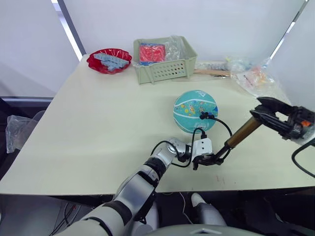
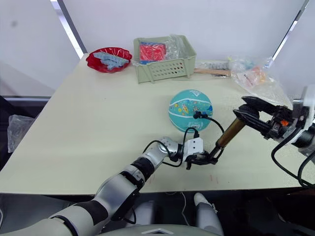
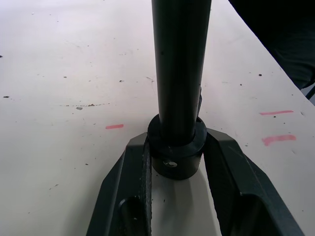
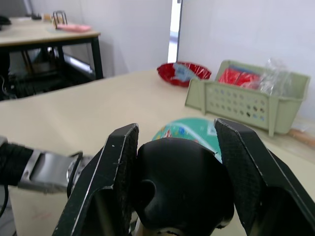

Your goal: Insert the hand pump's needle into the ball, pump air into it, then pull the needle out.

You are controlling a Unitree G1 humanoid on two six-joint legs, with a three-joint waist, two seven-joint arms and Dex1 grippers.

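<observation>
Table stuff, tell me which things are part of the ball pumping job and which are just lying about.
Part of the job:
- hand pump, base end in the left gripper, handle in the right gripper
- ball, with the pump's hose reaching its side

Just lying about:
- red bowl
- green basket
- clear plastic bags
- wooden stick

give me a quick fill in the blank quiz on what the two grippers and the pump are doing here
1. The right gripper is shut on the black ____ of the hand pump.
2. The left gripper is shut on the pump's ____ end.
3. The pump's black hose runs to the teal ____.
4. Behind the ball stands a pale green ____.

Missing words: handle; lower; ball; basket
</observation>
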